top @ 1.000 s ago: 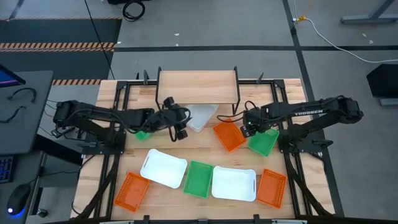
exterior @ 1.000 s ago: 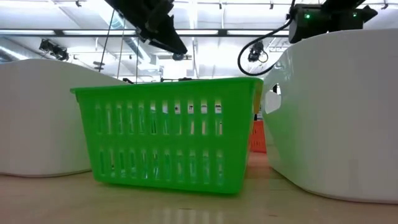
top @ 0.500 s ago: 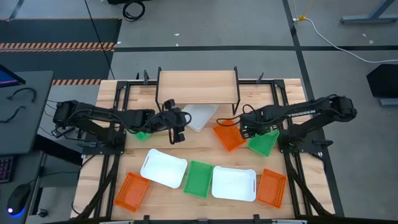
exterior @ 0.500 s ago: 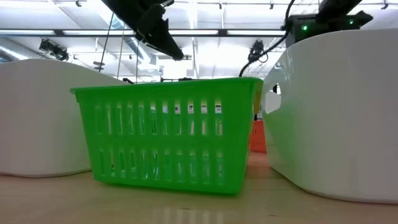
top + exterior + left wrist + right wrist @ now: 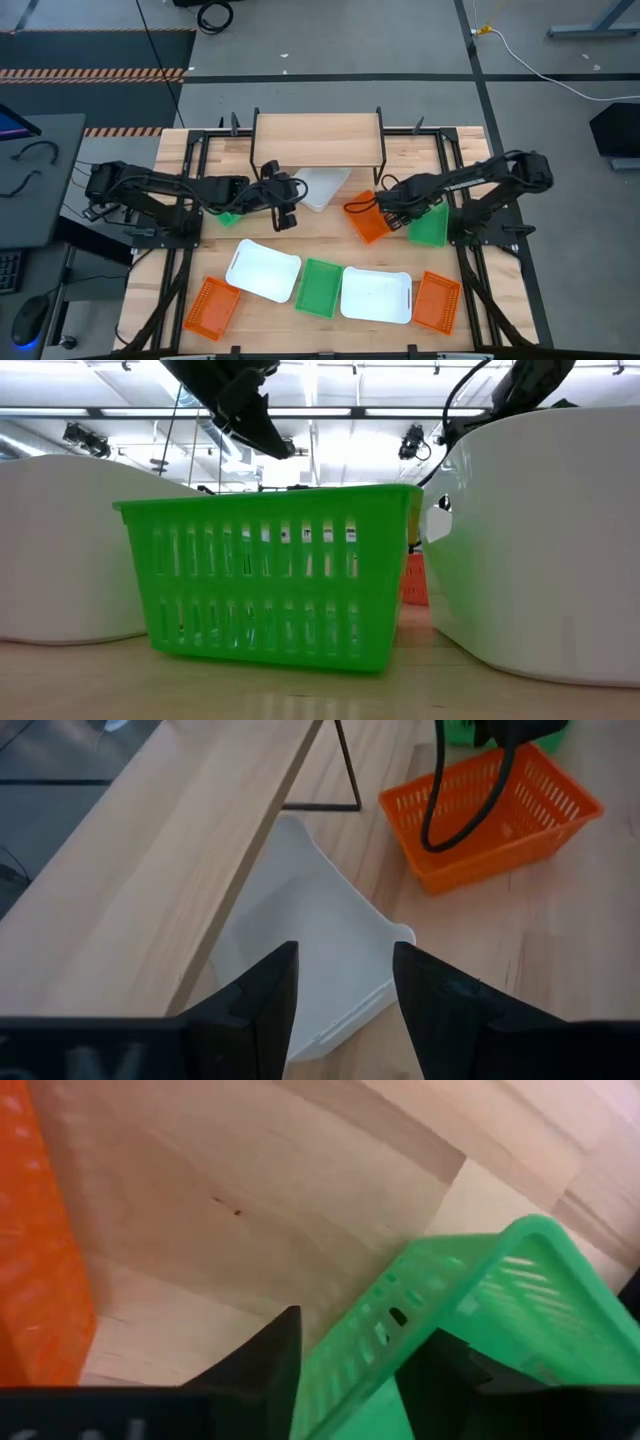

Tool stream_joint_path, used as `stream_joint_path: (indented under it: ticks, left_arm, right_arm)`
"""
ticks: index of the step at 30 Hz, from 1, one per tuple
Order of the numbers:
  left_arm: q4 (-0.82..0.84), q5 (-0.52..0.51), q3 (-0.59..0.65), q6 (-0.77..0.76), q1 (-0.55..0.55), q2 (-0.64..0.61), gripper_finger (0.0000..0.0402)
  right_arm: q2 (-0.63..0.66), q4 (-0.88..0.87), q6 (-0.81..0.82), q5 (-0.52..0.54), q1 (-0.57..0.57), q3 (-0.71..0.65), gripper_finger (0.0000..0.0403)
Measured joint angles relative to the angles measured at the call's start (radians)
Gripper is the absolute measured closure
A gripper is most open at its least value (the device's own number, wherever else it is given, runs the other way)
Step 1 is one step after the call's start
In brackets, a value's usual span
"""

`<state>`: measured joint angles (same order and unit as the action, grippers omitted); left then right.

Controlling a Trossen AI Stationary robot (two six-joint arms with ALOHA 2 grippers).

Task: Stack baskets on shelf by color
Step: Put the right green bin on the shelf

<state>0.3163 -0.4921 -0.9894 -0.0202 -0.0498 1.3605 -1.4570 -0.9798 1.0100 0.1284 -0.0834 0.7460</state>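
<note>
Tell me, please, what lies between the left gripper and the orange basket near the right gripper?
The white basket lies there, partly under the shelf; past it is bare tabletop up to the orange basket. The left wrist view shows this beyond the left gripper.

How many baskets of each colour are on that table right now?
White baskets: 3
Orange baskets: 3
Green baskets: 3
Total: 9
</note>
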Motion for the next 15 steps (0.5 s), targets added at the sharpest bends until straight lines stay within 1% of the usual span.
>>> stream_joint_path:
  ticks: [4,8,9,13,15]
  left_arm:
    - [0.015,0.001,0.000,-0.020,0.000,0.000,0.0228]
    - [0.020,0.000,0.000,-0.022,0.000,0.000,0.0230]
    - [0.020,0.000,0.000,-0.023,0.000,0.000,0.0229]
    - [0.028,0.000,0.000,-0.028,0.000,0.000,0.0228]
    - [0.028,0.000,0.000,-0.029,0.000,0.000,0.0228]
  right_arm:
    - [0.007,0.004,-0.048,0.001,0.000,0.000,0.0317]
    - [0.028,0.012,-0.082,-0.022,0.000,0.000,0.0384]
    - [0.036,0.017,-0.100,-0.033,0.000,0.002,0.0392]
    - [0.073,-0.013,-0.116,-0.090,-0.003,0.013,0.0389]
    - [0.091,-0.050,-0.118,-0.103,-0.003,0.039,0.0394]
